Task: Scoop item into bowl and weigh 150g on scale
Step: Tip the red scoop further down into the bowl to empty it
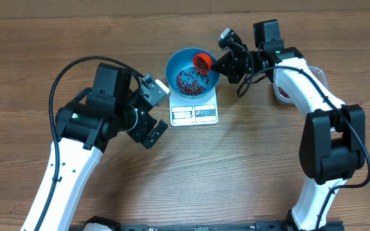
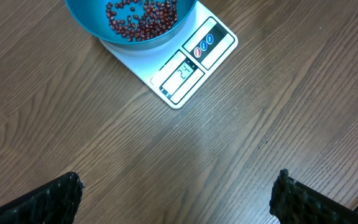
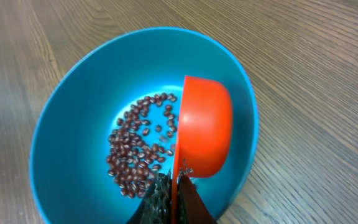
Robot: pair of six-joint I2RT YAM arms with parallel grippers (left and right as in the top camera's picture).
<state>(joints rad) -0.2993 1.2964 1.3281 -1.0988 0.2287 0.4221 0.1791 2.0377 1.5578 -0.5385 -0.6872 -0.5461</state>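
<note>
The blue bowl (image 1: 172, 67) (image 3: 67, 112) stands on the white scale (image 1: 194, 114) (image 2: 188, 71), whose display is lit. A loose layer of red-brown beans (image 1: 188, 80) (image 2: 138, 18) (image 3: 135, 155) covers the bowl's bottom. My right gripper (image 1: 217, 64) (image 3: 174, 186) is shut on the thin handle of an orange scoop (image 1: 202, 61) (image 3: 204, 124). The scoop is tipped on its side over the right half of the bowl, and many beans show at its mouth from overhead. My left gripper (image 1: 164, 110) (image 2: 179, 186) is wide open over bare wood just left of the scale, holding nothing.
A clear tub (image 1: 281, 95) with dark red contents sits at the right, mostly hidden behind the right arm. Bare wooden tabletop (image 1: 236, 167) stretches in front of the scale.
</note>
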